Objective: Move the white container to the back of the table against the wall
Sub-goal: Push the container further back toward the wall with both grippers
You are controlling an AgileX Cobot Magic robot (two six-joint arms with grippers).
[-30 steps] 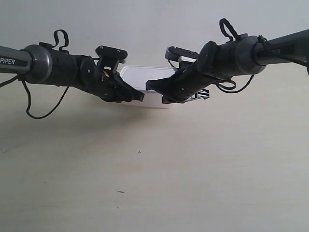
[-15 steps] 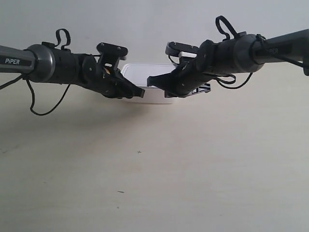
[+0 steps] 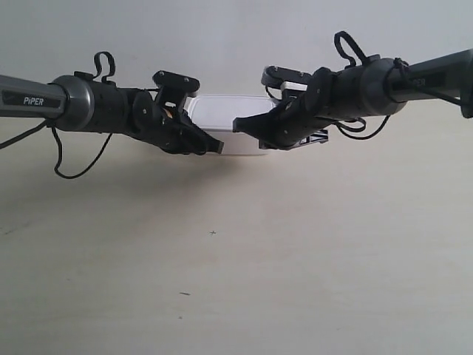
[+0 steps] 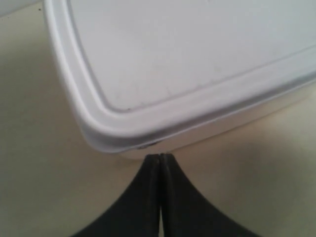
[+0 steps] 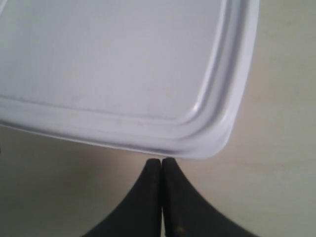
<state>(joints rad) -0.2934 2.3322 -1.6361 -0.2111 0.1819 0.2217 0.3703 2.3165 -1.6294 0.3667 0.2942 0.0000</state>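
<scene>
Two closed, empty ends are set at near corners of the white container: left gripper, right gripper. Its long axis is laid crosswise, the wall straight beyond.

A plain, pale grey-white wall fills the far side of the room, unmarked and evenly lit. It meets the table along a soft, level line. The tabletop is broad and pale cream with a faint wood grain, and it runs from the near edge right back to that line. A tiny dark speck sits about mid-table, and a short dark fleck lies nearer, slightly left. The light is soft. A dim shadow spreads across the far left.
</scene>
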